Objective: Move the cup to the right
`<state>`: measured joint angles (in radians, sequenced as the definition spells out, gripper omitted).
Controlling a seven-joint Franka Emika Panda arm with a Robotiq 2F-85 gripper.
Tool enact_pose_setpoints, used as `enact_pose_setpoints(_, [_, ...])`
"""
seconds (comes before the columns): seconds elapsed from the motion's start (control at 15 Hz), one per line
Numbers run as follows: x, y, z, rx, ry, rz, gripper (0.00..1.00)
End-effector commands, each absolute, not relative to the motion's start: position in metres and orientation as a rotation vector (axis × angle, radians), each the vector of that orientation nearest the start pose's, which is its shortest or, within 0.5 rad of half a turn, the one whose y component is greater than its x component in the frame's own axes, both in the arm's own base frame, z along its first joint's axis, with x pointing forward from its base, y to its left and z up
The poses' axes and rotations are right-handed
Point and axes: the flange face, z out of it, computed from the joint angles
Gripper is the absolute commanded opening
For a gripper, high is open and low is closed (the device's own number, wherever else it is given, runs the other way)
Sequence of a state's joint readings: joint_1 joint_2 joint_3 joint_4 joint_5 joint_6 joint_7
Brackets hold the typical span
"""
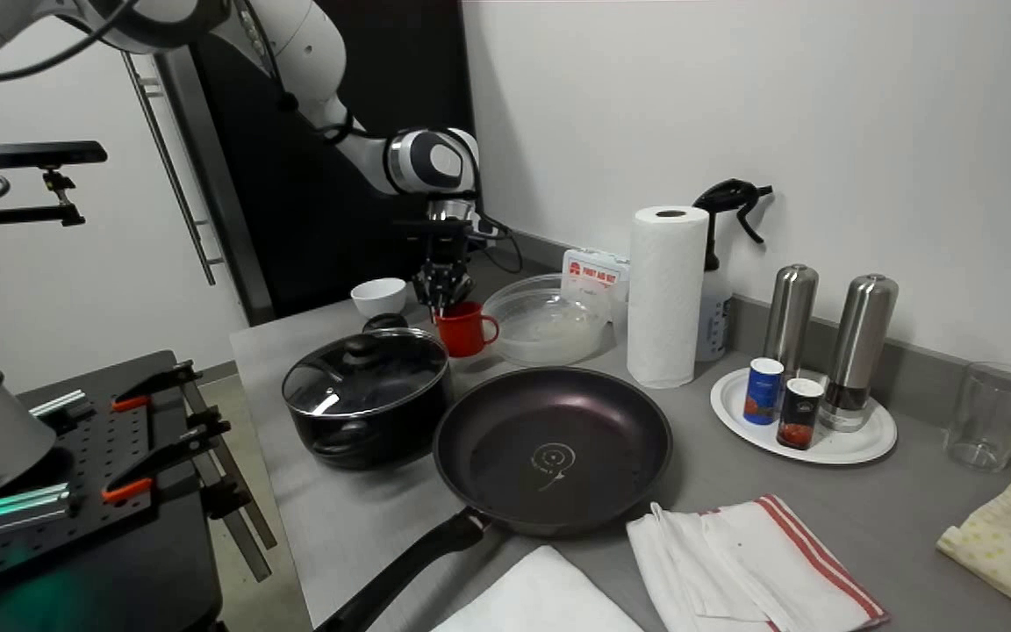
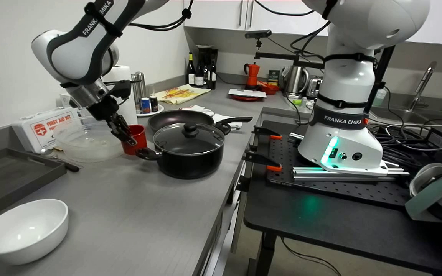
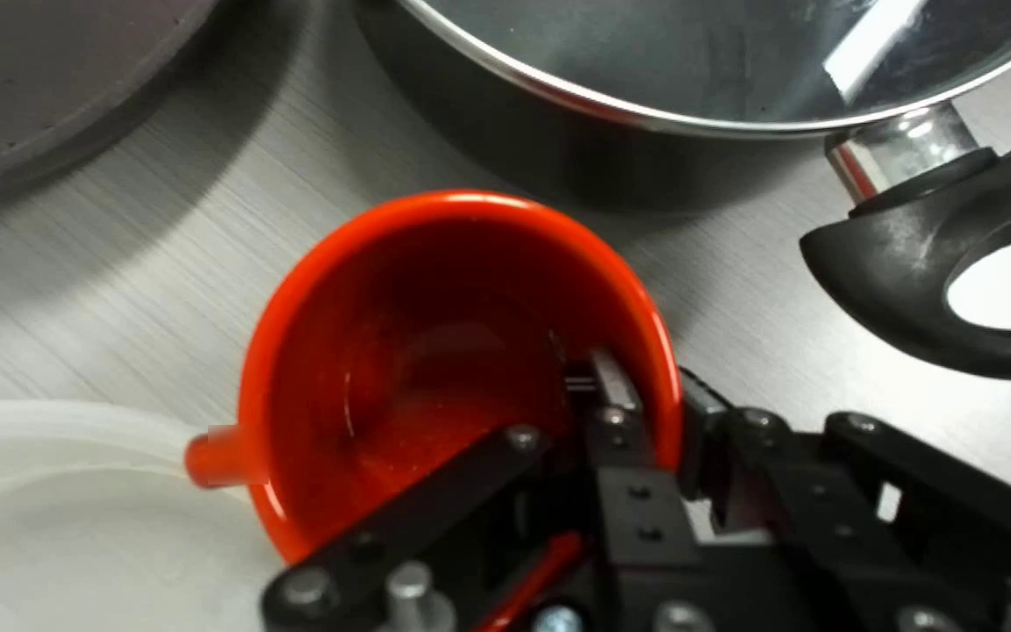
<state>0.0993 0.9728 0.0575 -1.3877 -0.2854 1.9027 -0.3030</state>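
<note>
Cup (image 3: 453, 342), bright red, one item. Location by the wrist view's dial: centre, mouth up. Neighbours: lidded pot (image 3: 690, 70) at one o'clock, its black loop (image 3: 909, 254) between two and three, frying pan (image 3: 49, 79) at ten, plastic bowl (image 3: 84, 544) at eight. Whether the cup's base bears on the tabletop (image 2: 140, 195), you cannot tell.

Tool (image 3: 655, 382): clenched on the cup's wall between three and four o'clock, one finger inside and one out; you have it by a single edge.

Hazards, for your attention.
Pivot: your pinch sits off to one side, so a quick start may swing the cup about the fingers, or let the glossy wall slip.
Snag: the cup's handle (image 3: 225, 456), just past eight o'clock, overlaps the bowl's rim in your wrist view, contact unclear; a low sideways drag could hook it and bring the bowl along.
Knock: too little lift toward one or two o'clock would probably strike the pot or its loop.
Wrong course: "right" comes without a viewpoint; settle yours before you travel.
</note>
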Motion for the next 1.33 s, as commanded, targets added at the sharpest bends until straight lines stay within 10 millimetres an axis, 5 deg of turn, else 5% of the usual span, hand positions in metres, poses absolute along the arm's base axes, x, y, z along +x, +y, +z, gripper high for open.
enact_pose_setpoints(0.0, [0.674, 0.089, 0.097, -3.055, -0.969, 0.769, 0.02])
enact_pose_setpoints(0.6, [0.666, 0.101, 0.073, -3.037, -0.990, 0.807, 0.02])
enact_pose_setpoints(1.27, [0.668, 0.080, 0.075, -3.038, -0.955, 0.799, 0.02])
